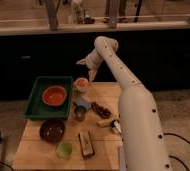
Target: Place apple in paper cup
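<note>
The small white paper cup point(81, 86) stands at the table's back edge, just right of the green tray. A round red-orange apple point(81, 81) shows in the cup's mouth and fills it. My gripper point(91, 74) hangs from the white arm's wrist point(94, 59), pointing down. It is above and to the right of the cup, well clear of the rim. It does not touch the apple.
A green tray point(38, 107) holds a wide orange bowl point(55, 95). In front of the cup are a grey metal cup point(79, 113), dark grapes point(100, 110), a banana point(105, 122), a dark brown bowl point(52, 130), a green cup point(64, 148) and a brown box point(86, 143). My arm point(138, 120) covers the table's right side.
</note>
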Motion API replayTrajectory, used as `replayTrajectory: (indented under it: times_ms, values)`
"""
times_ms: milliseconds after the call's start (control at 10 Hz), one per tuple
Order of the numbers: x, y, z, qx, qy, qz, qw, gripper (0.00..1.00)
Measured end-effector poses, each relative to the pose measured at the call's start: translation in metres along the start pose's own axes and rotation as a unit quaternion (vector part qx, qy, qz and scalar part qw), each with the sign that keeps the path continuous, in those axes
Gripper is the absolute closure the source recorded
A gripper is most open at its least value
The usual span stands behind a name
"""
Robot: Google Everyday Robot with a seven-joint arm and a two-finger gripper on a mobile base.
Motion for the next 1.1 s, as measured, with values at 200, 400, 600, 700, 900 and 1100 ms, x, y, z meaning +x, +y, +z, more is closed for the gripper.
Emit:
replayTrajectory:
  times_ms: [200, 400, 600, 700, 900, 1100]
  values:
    - [0.0007, 0.0003, -0.0001, -0.001, 0.000, 0.000, 1.0000, 0.20]
    - [0.0014, 0.0010, -0.0003, -0.001, 0.000, 0.001, 1.0000, 0.20]
    - [0.0003, 0.0004, 0.0007, -0.002, 0.000, 0.000, 1.0000, 0.20]
    - [0.0005, 0.0005, 0.0006, -0.002, 0.000, 0.000, 1.0000, 0.20]
    - [0.0011, 0.0010, 0.0003, -0.002, 0.000, 0.000, 1.0000, 0.20]
    - [0.0010, 0.0015, 0.0017, -0.003, 0.000, 0.000, 1.0000, 0.20]
